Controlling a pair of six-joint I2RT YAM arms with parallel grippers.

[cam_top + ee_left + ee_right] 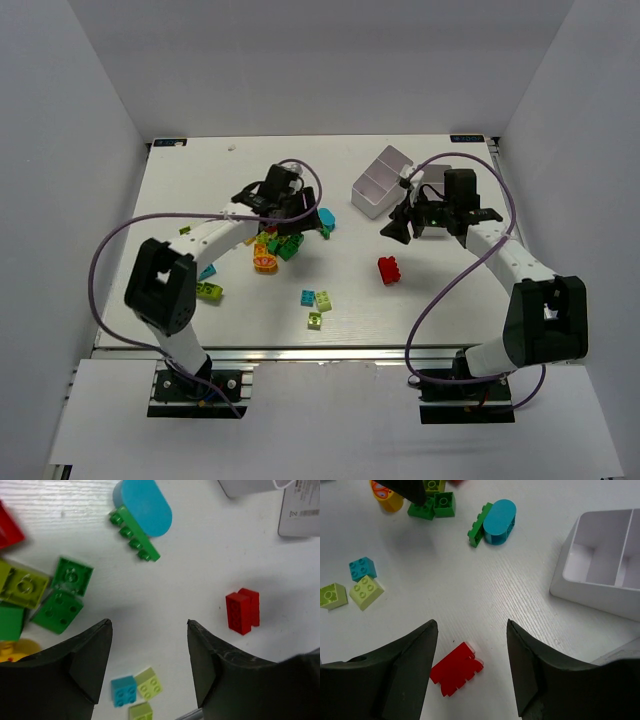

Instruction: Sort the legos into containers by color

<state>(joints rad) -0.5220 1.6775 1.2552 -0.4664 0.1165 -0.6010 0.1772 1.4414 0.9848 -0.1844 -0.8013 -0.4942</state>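
Your right gripper [471, 626] hangs wide and empty with the red brick [456, 669] lying just at its 6 o'clock, long axis running 8 to 2, and the tray [592, 594] at 2 o'clock; your left gripper [149, 625], also wide and empty, sits farther off.

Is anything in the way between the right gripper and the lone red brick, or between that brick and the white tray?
Nothing visible. The right gripper, open, hangs over the red brick with clear air between, and only bare table separates brick and white tray.
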